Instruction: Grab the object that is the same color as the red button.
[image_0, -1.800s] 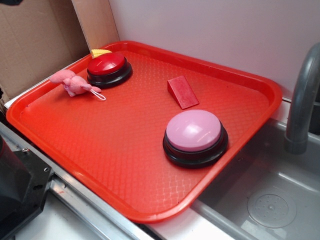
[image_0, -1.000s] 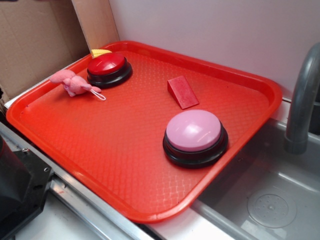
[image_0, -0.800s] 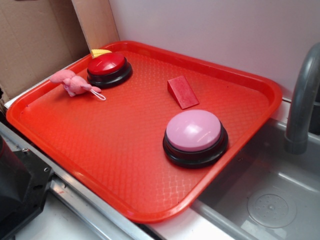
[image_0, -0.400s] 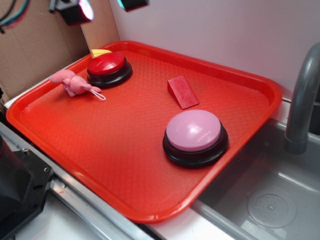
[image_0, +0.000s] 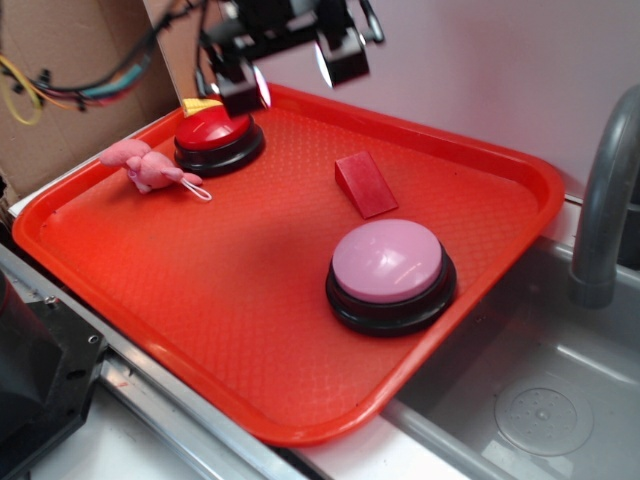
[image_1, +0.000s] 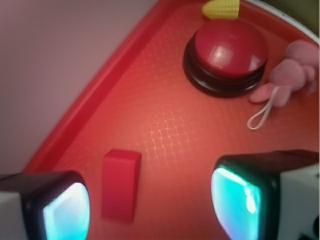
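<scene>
The small red wedge block lies near the middle of the red tray; in the wrist view the block sits on the tray floor between and below my fingers, closer to the left one. The red button with its black base stands at the tray's far left corner, and shows as the red button at the top of the wrist view. My gripper hangs open high over the tray's far edge, between the button and the block, touching nothing. From the wrist, the gripper holds nothing.
A pink-topped dome button stands on the tray's right half. A pink plush toy with a cord loop lies left of the red button, a yellow piece behind it. Cardboard wall at left; sink and grey faucet at right.
The gripper, out of view at first, has come down from the top left and now hangs over the tray's far edge. Nothing on the tray has moved.
</scene>
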